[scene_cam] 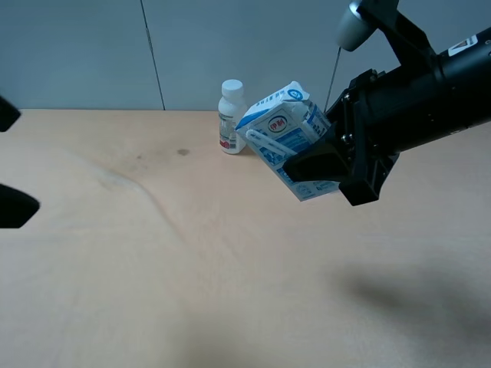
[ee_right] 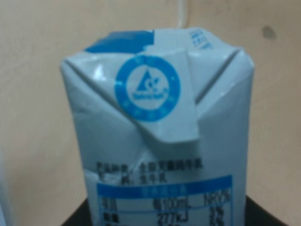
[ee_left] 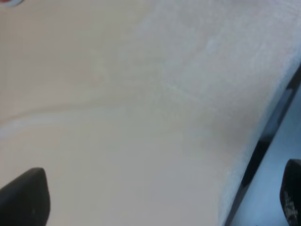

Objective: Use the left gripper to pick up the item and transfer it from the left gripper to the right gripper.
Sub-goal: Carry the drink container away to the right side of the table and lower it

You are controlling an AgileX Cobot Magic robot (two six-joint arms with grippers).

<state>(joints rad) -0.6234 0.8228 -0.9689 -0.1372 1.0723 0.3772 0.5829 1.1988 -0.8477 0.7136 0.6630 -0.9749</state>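
Note:
The white-and-blue carton hangs tilted in the air over the back middle of the table, clamped at its lower end by my right gripper. In the right wrist view the carton fills the frame, with dark fingers at its base. My left gripper is at the far left edge, apart from the carton, open and empty. In the left wrist view its two fingertips stand wide apart over bare table.
A white bottle with a white cap stands at the back of the wooden table, just behind and to the left of the carton. The left wrist view shows the table's edge.

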